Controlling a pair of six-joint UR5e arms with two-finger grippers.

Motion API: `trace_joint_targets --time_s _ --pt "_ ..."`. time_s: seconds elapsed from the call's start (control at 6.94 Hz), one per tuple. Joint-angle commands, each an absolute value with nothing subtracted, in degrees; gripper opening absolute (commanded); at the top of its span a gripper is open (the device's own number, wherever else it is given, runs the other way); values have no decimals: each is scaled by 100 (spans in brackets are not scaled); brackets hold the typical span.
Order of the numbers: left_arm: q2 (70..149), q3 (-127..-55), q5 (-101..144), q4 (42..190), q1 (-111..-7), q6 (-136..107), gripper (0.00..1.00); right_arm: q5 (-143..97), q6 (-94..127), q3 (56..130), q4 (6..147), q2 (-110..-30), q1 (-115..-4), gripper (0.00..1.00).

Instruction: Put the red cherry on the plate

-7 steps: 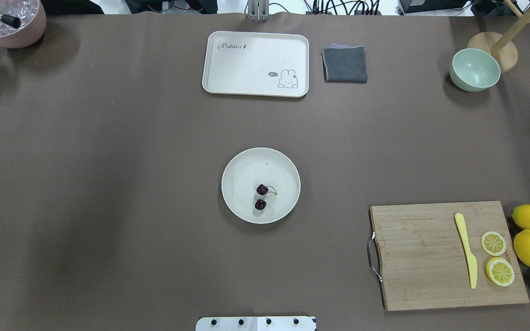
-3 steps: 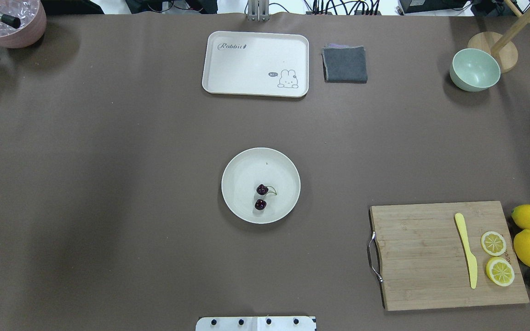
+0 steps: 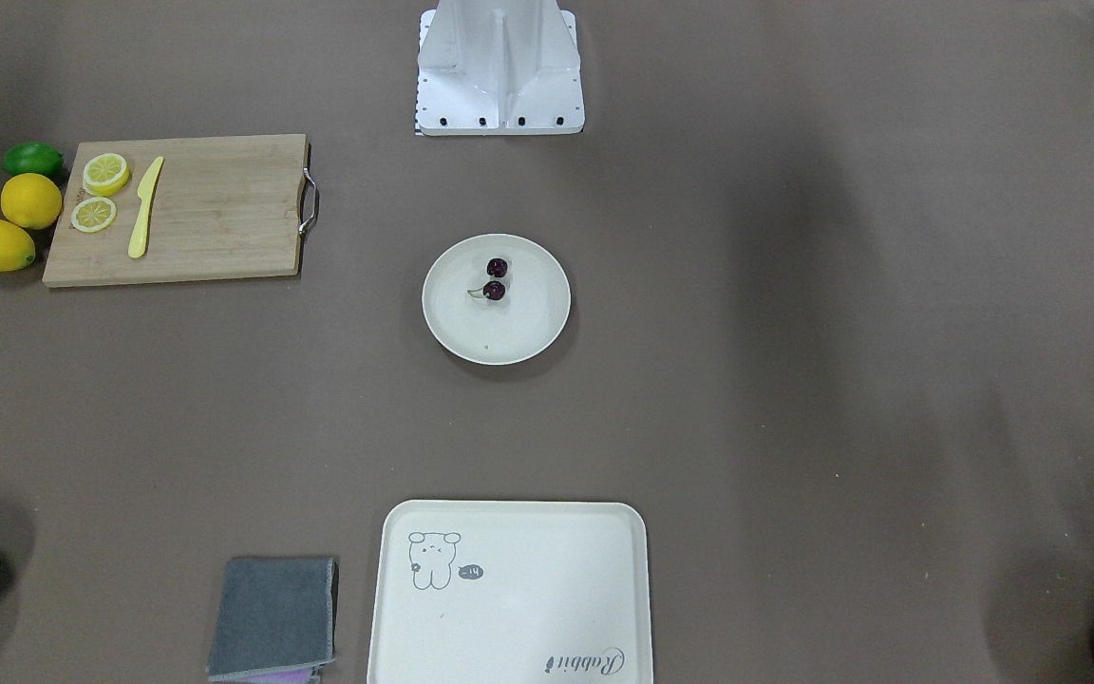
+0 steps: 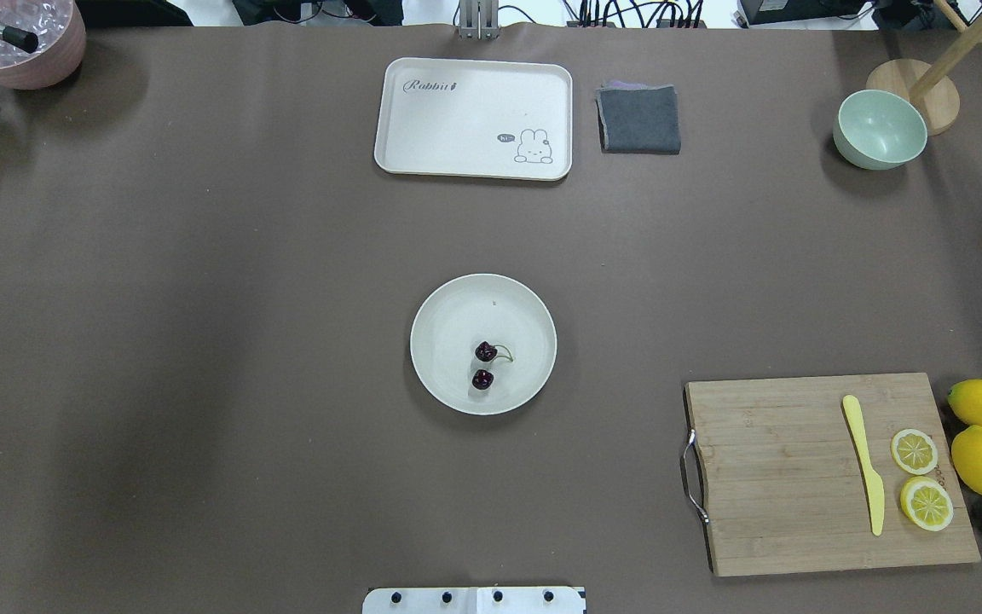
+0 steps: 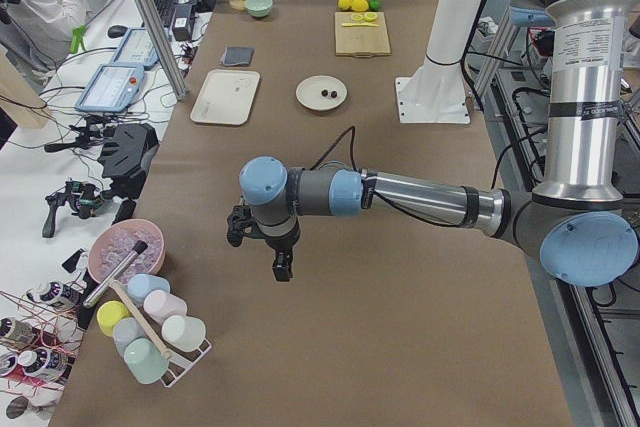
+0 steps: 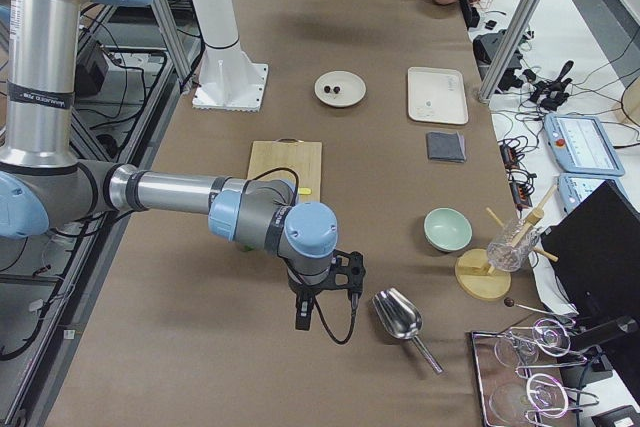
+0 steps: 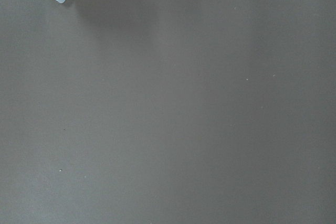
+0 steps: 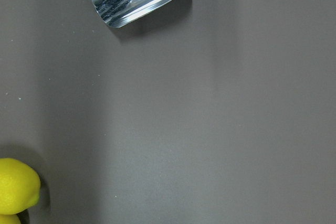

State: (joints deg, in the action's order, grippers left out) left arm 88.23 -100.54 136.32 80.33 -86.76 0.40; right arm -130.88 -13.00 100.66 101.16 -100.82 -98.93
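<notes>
The red cherry (image 4: 485, 351), a pair of dark maroon fruits on a thin green stem, lies inside the round cream plate (image 4: 457, 320) at mid-table, toward its near side. The front-facing view shows the same cherry (image 3: 495, 269) on the plate (image 3: 509, 332). My left gripper (image 5: 280, 269) hangs over bare table far to the left of the plate. My right gripper (image 6: 303, 317) hangs far to the right, beside a metal scoop (image 6: 398, 315). Both show only in the side views, so I cannot tell whether they are open or shut. Nothing shows between their fingers.
A rabbit tray (image 4: 474, 118), a grey cloth (image 4: 638, 119) and a pale green bowl (image 4: 879, 130) sit along the far edge. A cutting board (image 4: 798, 477) with lemon slices, a yellow knife, lemons and a lime is at the near right. A pink bowl (image 4: 22, 43) stands far left.
</notes>
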Motion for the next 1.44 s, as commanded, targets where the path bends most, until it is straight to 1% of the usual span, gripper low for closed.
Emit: trace_joint_targets --time_s 0.0,0.43,0.72,1.3 --pt "8824 -10055 13632 8042 -8675 35 98 -13096 -1301 10090 10116 -10081 -9896 100" --pt "8824 -10055 13632 8033 -8666 35 98 -13104 -1301 10116 10116 -10081 -9888 100" --pt "8816 -10046 13632 8033 -8666 26 98 -13078 -1309 10257 10116 -10090 -9896 100" --pt "8807 -10046 13632 8033 -8666 35 98 -13078 -1292 10257 10116 -10143 -9896 100"
